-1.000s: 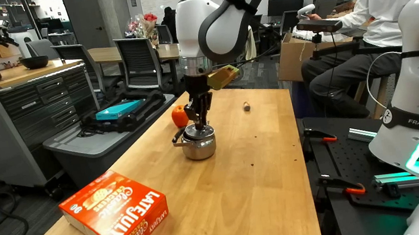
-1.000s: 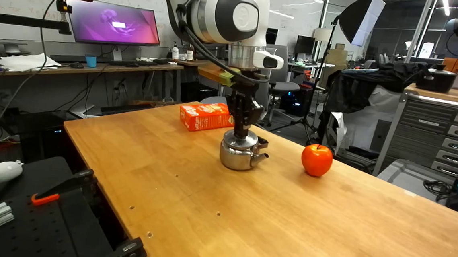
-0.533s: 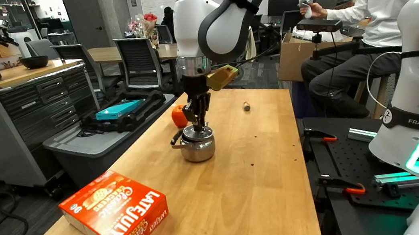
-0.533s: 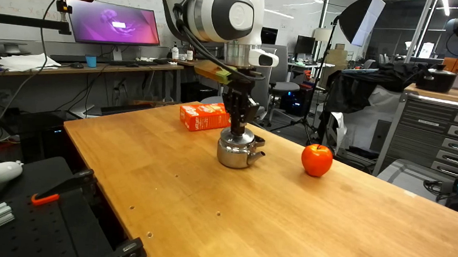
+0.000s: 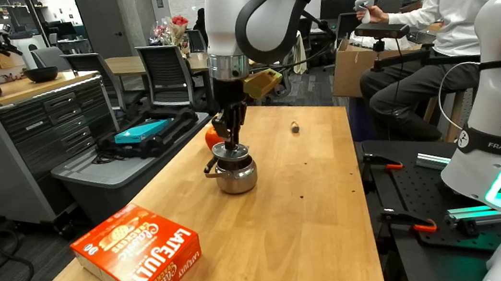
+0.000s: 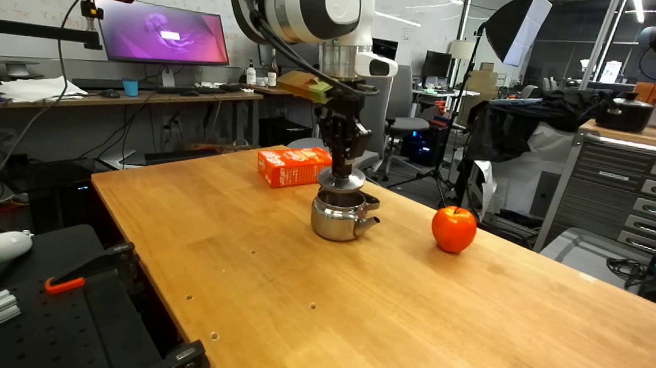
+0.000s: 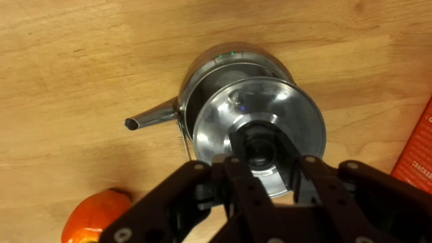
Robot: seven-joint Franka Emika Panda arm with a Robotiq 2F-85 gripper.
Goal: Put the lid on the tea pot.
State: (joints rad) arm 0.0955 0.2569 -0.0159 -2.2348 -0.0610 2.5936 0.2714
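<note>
Clearly, our gripper is pinched narrow on the dark knob, holding the lid. In both exterior views we see the lid hanging above the tea pot, the mouth showing beneath. In the wrist view it appears toward five o'clock of the pot, a crescent of the mouth visible at eleven; the spout points between eight and nine. Out on the wooden table, we find the red apple near eight o'clock and the Late July cracker box between three and four.
</note>
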